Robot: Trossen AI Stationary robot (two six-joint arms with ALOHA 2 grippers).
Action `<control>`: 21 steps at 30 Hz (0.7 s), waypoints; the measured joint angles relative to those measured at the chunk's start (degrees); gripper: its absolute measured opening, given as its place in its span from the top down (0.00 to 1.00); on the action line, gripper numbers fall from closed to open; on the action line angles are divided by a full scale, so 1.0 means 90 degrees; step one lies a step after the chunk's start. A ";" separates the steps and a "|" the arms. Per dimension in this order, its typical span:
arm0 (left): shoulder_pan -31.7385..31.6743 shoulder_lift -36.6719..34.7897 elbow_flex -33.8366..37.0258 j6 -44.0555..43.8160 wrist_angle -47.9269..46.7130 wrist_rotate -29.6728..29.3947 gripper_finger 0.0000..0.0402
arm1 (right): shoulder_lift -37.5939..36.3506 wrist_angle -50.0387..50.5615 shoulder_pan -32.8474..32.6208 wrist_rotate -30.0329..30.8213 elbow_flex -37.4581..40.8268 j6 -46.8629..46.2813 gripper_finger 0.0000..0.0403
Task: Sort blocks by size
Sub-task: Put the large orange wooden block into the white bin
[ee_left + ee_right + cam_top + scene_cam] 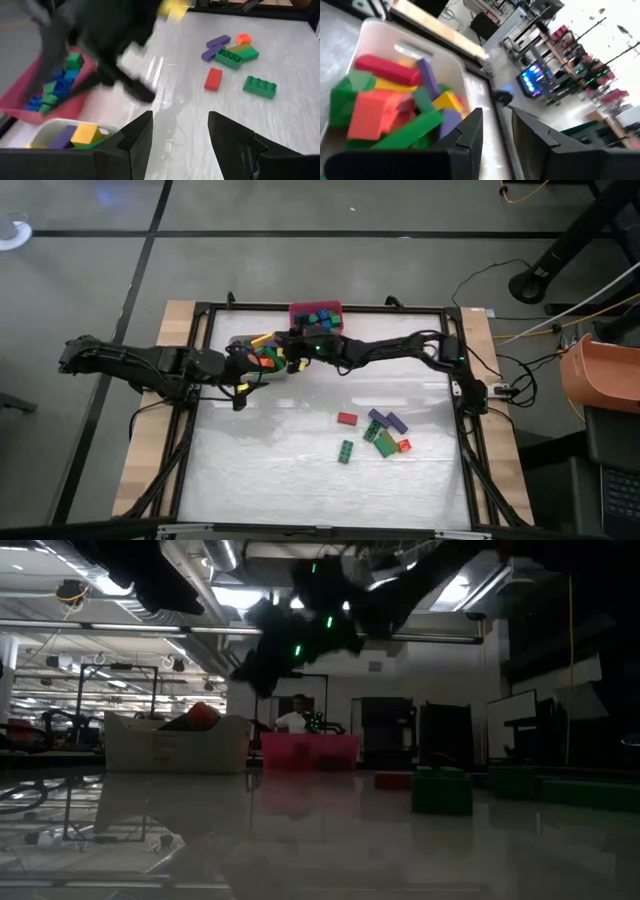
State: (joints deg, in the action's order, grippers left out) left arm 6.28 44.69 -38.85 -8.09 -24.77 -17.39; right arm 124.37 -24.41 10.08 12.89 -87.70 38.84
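Observation:
Long blocks in red, green, yellow, orange and purple fill a white bin (380, 100), which stands left of centre near the table's far edge (255, 350). My right gripper (495, 130) hovers over this bin's edge, slightly open, nothing between its fingers. A pink bin (315, 315) at the far edge holds small blue and green blocks (60, 85). Loose blocks lie flat on the table's right half: red (346, 418), green (345, 451), purple (387, 420). My left gripper (180, 145) is open and empty above the table beside the white bin (75, 135).
The two arms (240, 368) (300, 348) come close together over the white bin. A black frame (470, 410) runs round the white table top. The near half of the table holds only the loose blocks (260, 86) right of centre.

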 joint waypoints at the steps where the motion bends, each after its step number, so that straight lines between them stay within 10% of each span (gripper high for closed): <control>1: 0.0000 0.0088 0.0000 -0.0081 0.0017 0.0003 0.56 | -0.0212 0.0281 -0.0051 0.0002 -0.0007 0.0136 0.74; 8: 0.0002 0.1310 0.0002 -0.0093 0.0798 0.0078 0.56 | -0.1813 0.3291 -0.0492 0.0217 -0.0007 0.0429 0.74; 21: 0.0010 0.5126 -0.0036 0.1006 0.5823 0.1505 0.56 | -0.3686 0.7103 -0.1513 0.1455 -0.0005 -0.1321 0.74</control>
State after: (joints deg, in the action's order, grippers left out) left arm 6.37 90.82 -39.18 0.96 27.63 -3.84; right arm 91.20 39.52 -3.54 25.98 -87.74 26.95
